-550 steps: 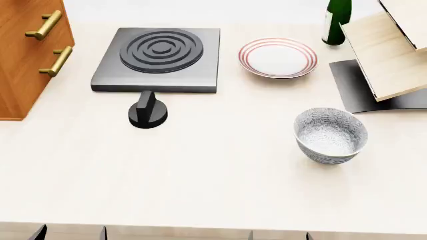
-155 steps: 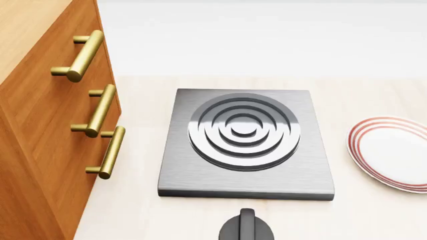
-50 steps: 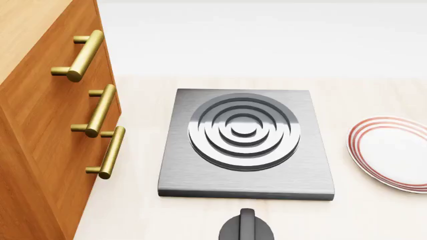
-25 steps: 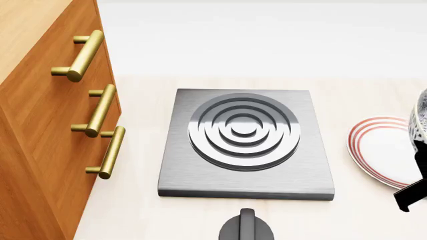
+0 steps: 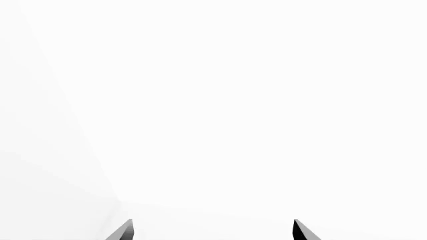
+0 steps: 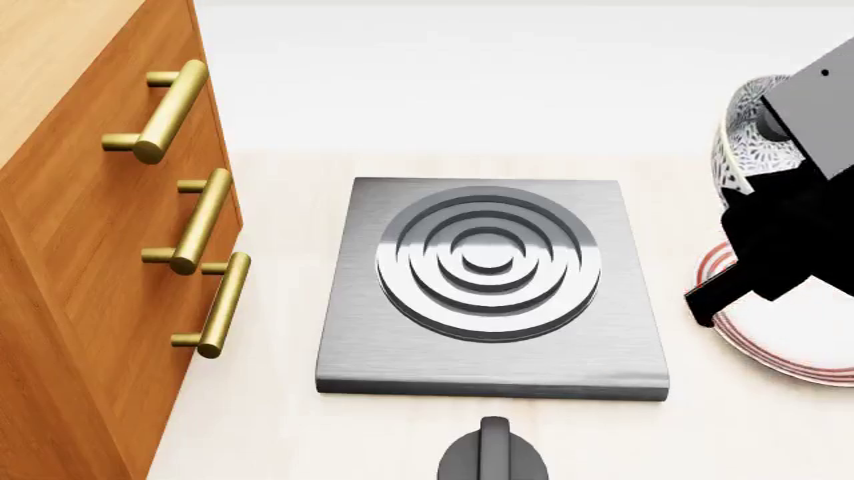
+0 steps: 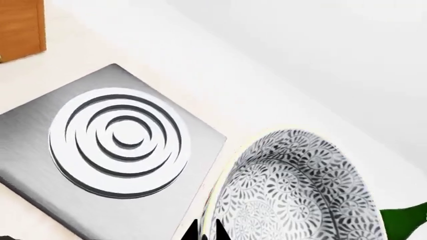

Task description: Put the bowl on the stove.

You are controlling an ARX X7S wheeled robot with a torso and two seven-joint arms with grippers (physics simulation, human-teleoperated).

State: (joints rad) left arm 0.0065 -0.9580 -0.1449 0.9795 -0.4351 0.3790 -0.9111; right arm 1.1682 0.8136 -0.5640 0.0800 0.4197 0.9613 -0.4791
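A: Start with the big furniture. What frames the scene?

B: The wooden cabinet [image 6: 94,270] with brass handles fills the left side, and the pale counter [image 6: 280,430] runs under everything. Neither has shifted over the last few seconds.

A: And the stove?

B: The stove [image 6: 491,285] sits in the middle of the counter, its burner rings bare. Nothing rests on it. Its black knob [image 6: 491,458] is just in front, at the near edge.

A: So what's new?

B: The right arm has come in from the right. Half a second ago only a sliver of it showed at the frame's edge; a second ago it wasn't there at all. Now the right gripper [image 7: 205,231] hangs over the red-ringed plate [image 6: 787,350], carrying the bowl [image 6: 750,140] well above the counter.

A: Is the claw actually gripping?

B: Yes, in the right wrist view its fingers are pinched together on the bowl's rim, and the speckled inside faces the camera, tilted.

A: What does that mean for the job?

B: Pickup looks done and the carry is under way. The bowl is right of the stove, so it needs to travel left, then come down onto the rings.

A: The other arm?

B: The left gripper [image 5: 212,231] is spread wide, holding nothing, facing blank white.
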